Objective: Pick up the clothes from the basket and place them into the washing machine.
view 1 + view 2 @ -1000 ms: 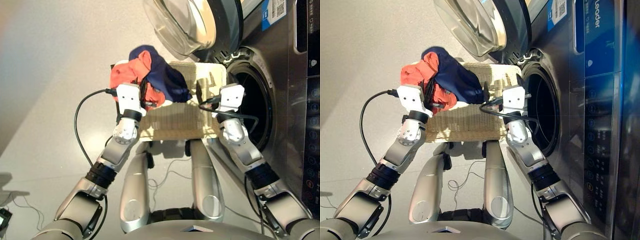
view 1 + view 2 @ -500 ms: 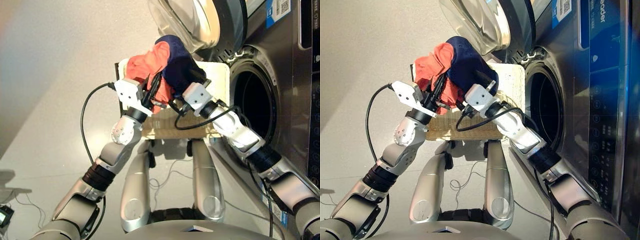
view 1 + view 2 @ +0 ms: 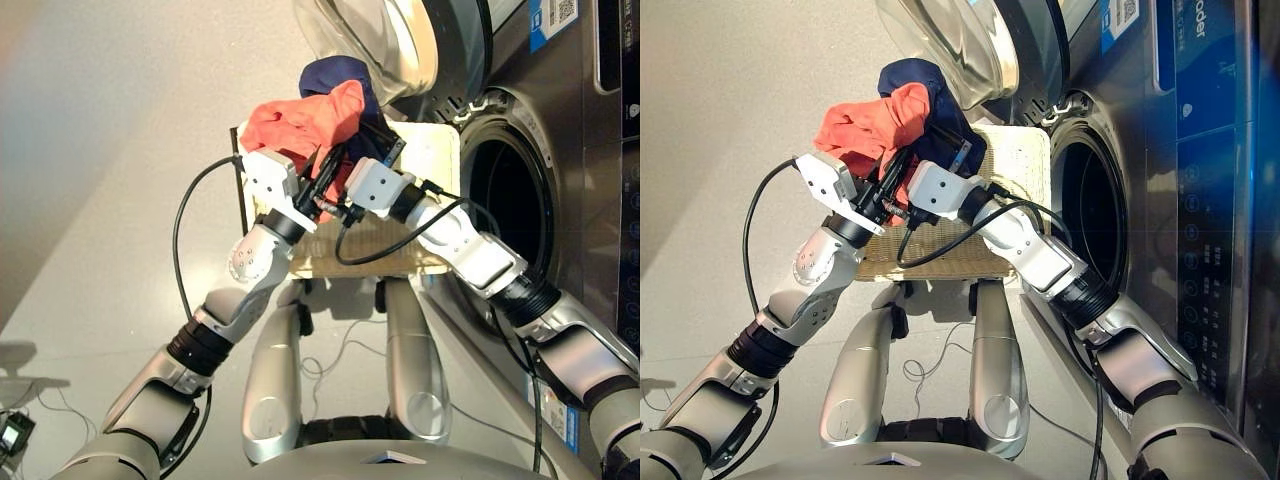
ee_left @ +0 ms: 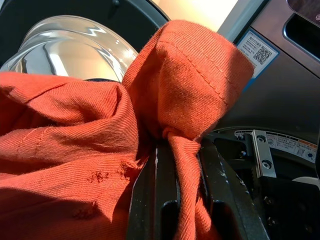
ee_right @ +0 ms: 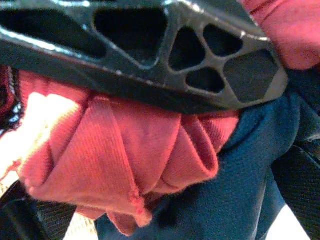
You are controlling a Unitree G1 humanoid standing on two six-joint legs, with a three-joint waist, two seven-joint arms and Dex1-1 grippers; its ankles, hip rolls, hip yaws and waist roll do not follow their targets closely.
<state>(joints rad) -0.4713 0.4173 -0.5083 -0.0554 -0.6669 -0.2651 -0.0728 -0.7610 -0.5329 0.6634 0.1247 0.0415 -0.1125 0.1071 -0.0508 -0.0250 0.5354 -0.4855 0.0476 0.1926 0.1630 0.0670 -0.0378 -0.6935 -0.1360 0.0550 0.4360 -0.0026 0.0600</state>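
1. Coral garment (image 3: 305, 120) and navy garment (image 3: 340, 80) lifted together above basket (image 3: 425, 165), bunched between both grippers, not yet at washer (image 3: 560, 200).
2. Left gripper (image 4: 177, 165) pinched tight on a fold of coral cloth.
3. Right gripper (image 3: 370, 160) pressed into the bundle; cannot tell whether clamped.
4. Basket: visible part bare woven cream; far end hidden by cloth.
5. Drum (image 3: 505, 205) dark, door (image 3: 380, 45) swung open; no cloth seen inside.
6. Black garment nowhere visible.
7. Judged mid-transfer: carry to the porthole and release still ahead.
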